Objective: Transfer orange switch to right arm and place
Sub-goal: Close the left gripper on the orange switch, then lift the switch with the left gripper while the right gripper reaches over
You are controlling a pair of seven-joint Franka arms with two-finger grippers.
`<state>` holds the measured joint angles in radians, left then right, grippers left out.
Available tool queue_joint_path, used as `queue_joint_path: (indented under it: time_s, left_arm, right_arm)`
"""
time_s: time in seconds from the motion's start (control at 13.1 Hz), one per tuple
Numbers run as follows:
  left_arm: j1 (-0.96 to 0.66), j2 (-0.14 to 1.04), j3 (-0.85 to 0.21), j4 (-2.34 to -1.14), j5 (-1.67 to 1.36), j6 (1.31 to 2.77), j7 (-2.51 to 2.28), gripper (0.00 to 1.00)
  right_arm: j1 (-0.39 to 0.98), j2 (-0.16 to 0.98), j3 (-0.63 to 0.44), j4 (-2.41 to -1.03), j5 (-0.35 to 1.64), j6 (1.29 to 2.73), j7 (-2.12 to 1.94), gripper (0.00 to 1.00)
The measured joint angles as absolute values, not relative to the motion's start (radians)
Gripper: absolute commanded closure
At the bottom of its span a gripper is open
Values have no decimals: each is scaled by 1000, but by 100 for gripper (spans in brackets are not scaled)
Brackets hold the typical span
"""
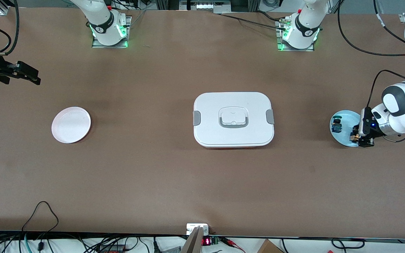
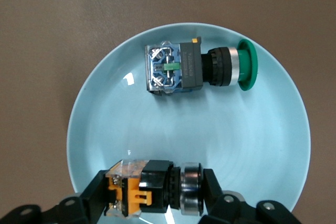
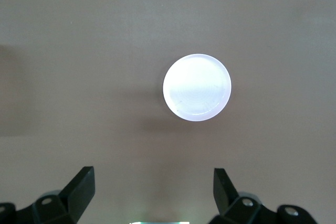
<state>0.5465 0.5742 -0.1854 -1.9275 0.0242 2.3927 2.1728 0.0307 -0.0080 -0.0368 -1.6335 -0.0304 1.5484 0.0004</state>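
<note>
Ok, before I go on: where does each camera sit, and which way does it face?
Front view: high across the table, facing both arms' bases.
Left wrist view: on the left arm, looking down on the blue plate; left gripper fingers bracket the orange switch.
Right wrist view: on the right arm, above the white plate; right gripper open.
Front and left wrist views share the blue plate and green-capped switch.

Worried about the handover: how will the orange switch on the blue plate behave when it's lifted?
The orange switch looks like rigid plastic and metal, so probably stiff. The left gripper's fingers span its ends; its round collar might twist. The glossy blue plate could let it slide.
</note>
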Motion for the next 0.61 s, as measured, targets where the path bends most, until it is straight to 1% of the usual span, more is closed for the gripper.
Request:
queue_joint_path:
  time_s: [0.08, 0.15, 0.31, 0.38, 0.46, 0.61]
  left_arm:
    - [547, 574, -186, -1926, 24, 2393, 2173, 71]
    - [548, 574, -186, -1926, 21, 2393, 2173, 71]
    - [561, 574, -186, -1926, -10, 2393, 2175, 79]
    - [569, 574, -186, -1923, -18, 2393, 2183, 87]
    - [571, 574, -186, -1913, -20, 2389, 2189, 99]
    - [564, 574, -196, -1855, -21, 2322, 2190, 100]
  right_arm:
    - [31, -8, -37, -1634, -30, 1548, 0, 0]
    - [31, -7, -37, -1633, -30, 1548, 0, 0]
    - [31, -5, -37, -1634, -30, 1548, 0, 0]
    - [31, -5, -37, -1634, -30, 1548, 0, 0]
    - [31, -5, -37, -1634, -30, 1548, 0, 0]
    - [30, -4, -38, -1634, -30, 1549, 0, 0]
